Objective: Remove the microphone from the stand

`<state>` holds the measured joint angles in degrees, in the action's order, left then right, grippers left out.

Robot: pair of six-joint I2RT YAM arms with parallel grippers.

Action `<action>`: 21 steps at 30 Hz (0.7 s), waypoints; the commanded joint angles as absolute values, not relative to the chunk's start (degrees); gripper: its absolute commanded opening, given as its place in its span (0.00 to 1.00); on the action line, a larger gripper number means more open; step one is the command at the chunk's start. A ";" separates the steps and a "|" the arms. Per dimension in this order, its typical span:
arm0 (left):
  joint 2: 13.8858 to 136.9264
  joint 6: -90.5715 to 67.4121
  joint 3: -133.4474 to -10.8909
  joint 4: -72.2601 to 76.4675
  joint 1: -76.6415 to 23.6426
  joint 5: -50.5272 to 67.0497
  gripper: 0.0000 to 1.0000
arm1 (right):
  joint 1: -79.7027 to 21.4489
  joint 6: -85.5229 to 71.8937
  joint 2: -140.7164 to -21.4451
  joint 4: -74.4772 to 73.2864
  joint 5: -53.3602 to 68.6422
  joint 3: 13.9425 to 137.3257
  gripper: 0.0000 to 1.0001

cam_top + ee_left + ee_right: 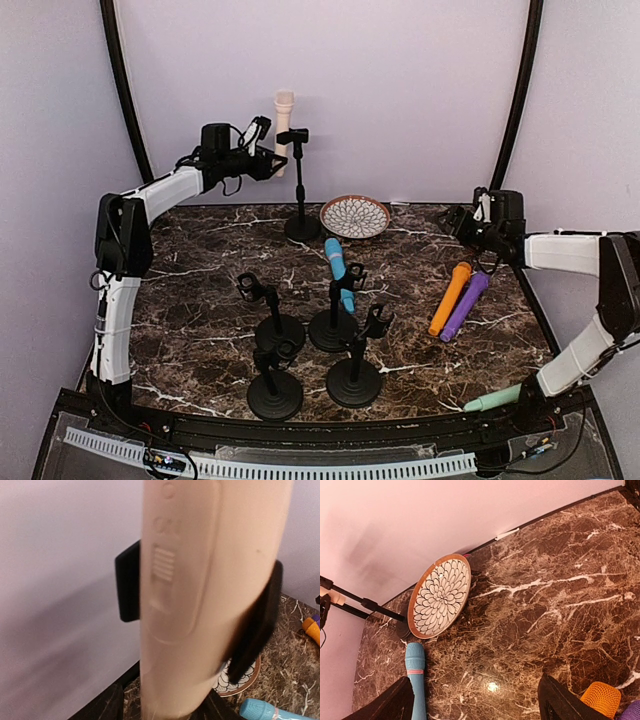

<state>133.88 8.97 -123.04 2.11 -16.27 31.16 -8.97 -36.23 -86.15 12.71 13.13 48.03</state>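
Top external view: the left gripper [268, 146] is high at the back of the dark brown marble table [200, 260], closing on a cream plastic microphone [285, 112]. The microphone stands upright by the clip on the tall black stand [299, 190] (whether it touches the clip I cannot tell). The right gripper [463, 222] hovers at the table's right side, near an orange microphone [450, 298] and a purple microphone [466, 305] lying side by side.

Left wrist view: the cream body is close and blurred.

Right wrist view: the right gripper's fingers [562, 702] are spread wide, holding nothing, above the marble. A round petal-patterned plate [440, 596] lies beyond.
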 commanded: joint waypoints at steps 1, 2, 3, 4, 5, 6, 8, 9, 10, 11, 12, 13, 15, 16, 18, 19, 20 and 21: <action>134.69 9.54 -126.87 4.10 -15.91 32.37 0.48 | -8.69 -34.19 -82.98 12.32 14.98 49.90 0.87; 134.89 9.57 -127.21 4.33 -15.91 32.58 0.42 | -8.72 -34.04 -82.52 12.24 15.10 49.92 0.86; 135.21 9.58 -127.33 4.73 -15.91 33.02 0.33 | -8.70 -33.83 -82.07 12.07 15.16 49.92 0.86; 135.28 9.58 -127.48 4.87 -15.91 33.30 0.29 | -8.70 -33.56 -81.61 11.84 15.20 49.92 0.86; 135.22 9.54 -127.50 4.89 -15.91 33.77 0.23 | -8.70 -33.29 -81.24 11.61 15.20 50.00 0.86; 135.20 9.55 -127.52 4.77 -15.91 34.02 0.20 | -8.70 -33.12 -80.84 11.34 15.13 50.01 0.86; 134.82 9.71 -127.23 4.10 -15.91 34.83 0.11 | -8.70 -32.74 -80.04 10.88 15.07 50.00 0.86; 134.27 9.74 -126.90 3.86 -15.91 35.38 0.07 | -8.70 -32.56 -79.61 10.68 15.09 50.01 0.86; 133.85 9.66 -125.72 3.95 -15.91 35.66 0.05 | -8.70 -32.53 -79.07 10.57 15.16 49.93 0.86; 132.56 9.51 -123.72 4.66 -15.91 36.16 0.02 | -8.70 -32.46 -78.69 10.55 15.33 49.85 0.86; 131.80 9.37 -122.28 5.40 -15.91 36.49 0.01 | -8.70 -32.39 -78.35 10.53 15.55 49.84 0.86; 129.83 9.02 -118.90 7.22 -15.97 37.01 0.00 | -8.72 -32.44 -78.03 10.62 15.83 49.76 0.86; 126.38 8.62 -113.51 10.83 -16.10 37.47 0.00 | -8.91 -32.35 -77.52 10.83 16.72 49.74 0.85; 123.95 8.53 -111.82 12.82 -16.33 37.41 0.00 | -9.14 -32.28 -77.17 10.96 16.98 49.75 0.86; 120.46 8.42 -106.94 14.81 -16.75 36.73 0.00 | -9.83 -32.00 -76.69 10.99 17.16 49.88 0.85; 119.29 8.30 -103.71 15.40 -16.86 36.43 0.00 | -10.11 -31.94 -76.46 10.99 17.12 49.92 0.85; 117.10 8.32 -102.08 16.48 -17.18 35.52 0.00 | -10.45 -31.92 -76.24 11.03 17.15 49.92 0.85; 115.90 8.32 -99.02 16.94 -17.33 34.99 0.00 | -10.79 -31.94 -76.01 11.07 17.15 49.97 0.85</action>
<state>124.66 9.67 -106.24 12.25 -16.21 34.44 -9.56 -32.93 -77.76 9.80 15.90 48.36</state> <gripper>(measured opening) 0.319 0.854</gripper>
